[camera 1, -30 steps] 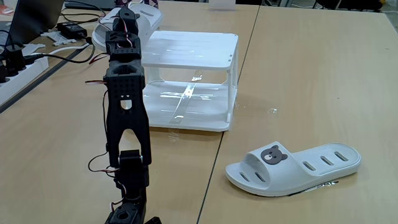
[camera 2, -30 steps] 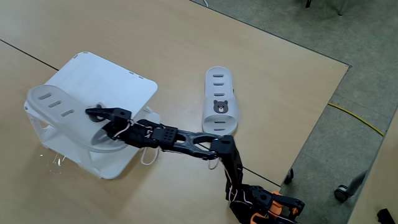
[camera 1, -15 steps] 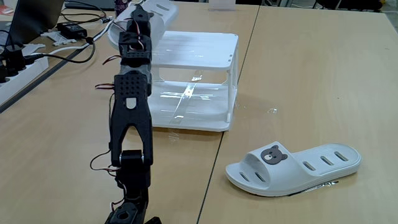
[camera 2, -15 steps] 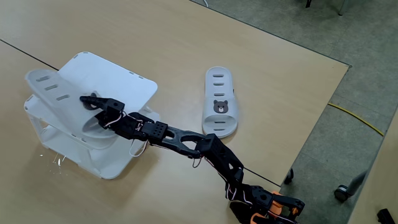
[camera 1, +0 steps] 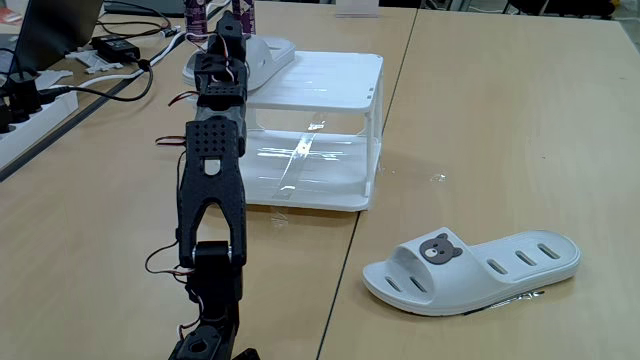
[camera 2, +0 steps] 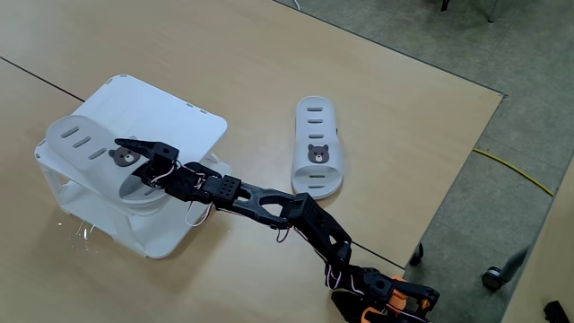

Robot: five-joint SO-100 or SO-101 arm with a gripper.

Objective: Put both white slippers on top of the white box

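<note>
One white slipper (camera 2: 85,148) lies flat on the left part of the white box (camera 2: 175,117), its bear badge facing up. In the low fixed view this slipper (camera 1: 262,52) rests on the box top's (camera 1: 320,80) far left corner. My gripper (camera 2: 127,154) hovers over the slipper's strap and looks open, one thin finger above the badge. The same gripper (camera 1: 228,28) is at the end of the outstretched black arm. The other white slipper (camera 1: 472,268) lies on the table to the right of the box, badge up, also seen from above (camera 2: 317,157).
A power strip (camera 1: 30,115), cables and a black adapter (camera 1: 115,47) lie at the table's left in the low fixed view. The arm's base (camera 2: 381,296) stands near the table's edge. Bare wood stretches between box and loose slipper.
The arm carried the first slipper over the box and set it down flat on top. The slipper has dropped away from the fingers, and its badge now shows.
</note>
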